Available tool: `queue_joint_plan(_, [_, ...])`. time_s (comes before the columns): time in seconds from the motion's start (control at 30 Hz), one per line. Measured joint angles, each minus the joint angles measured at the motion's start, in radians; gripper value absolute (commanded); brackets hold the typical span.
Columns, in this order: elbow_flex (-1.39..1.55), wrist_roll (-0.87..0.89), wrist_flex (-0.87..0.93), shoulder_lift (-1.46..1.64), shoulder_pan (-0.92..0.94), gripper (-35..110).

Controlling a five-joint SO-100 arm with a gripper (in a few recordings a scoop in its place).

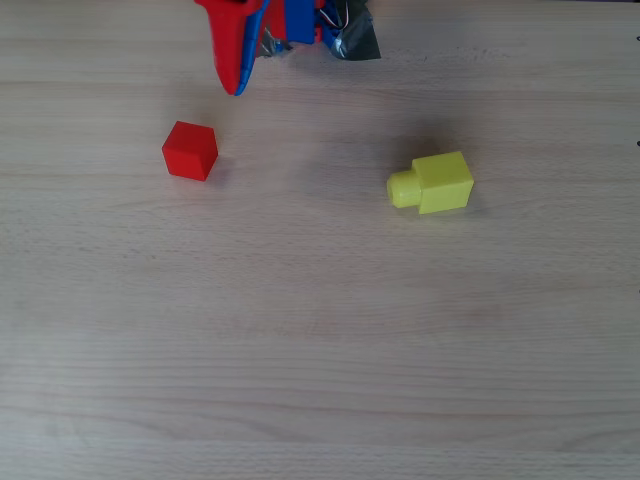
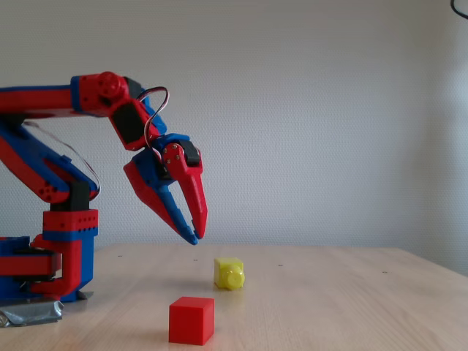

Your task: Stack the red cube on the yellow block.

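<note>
Arm (image 1: 285, 25) (top edge) cut off

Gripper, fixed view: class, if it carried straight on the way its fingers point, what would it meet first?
Probably bare table. The gripper points down, and overhead its tip lies clear of the red cube and the yellow block; depth is uncertain.

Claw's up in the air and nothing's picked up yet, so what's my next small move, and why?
Probably bring the claw down over the red cube. The claw hangs above the table with its tips nearly together and nothing in them, and the cube sits alone, well apart from the yellow block.
</note>
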Motion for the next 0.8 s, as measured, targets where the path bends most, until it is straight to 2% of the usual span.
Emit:
queue_joint_plan(0.07, [-0.014,-0.008,0.017,-0.078,0.032,0])
queue_joint_plan(0.17, [-0.034,-0.222,0.034,-0.152,0.084,7])
queue_joint_plan(0.2, [-0.037,-0.247,0.037,-0.169,0.101,8])
queue_joint_plan(0.47, [-0.044,-0.250,0.035,-0.232,0.140,29])
queue_joint_plan(0.8, [-0.040,-0.291,-0.031,-0.331,0.158,34])
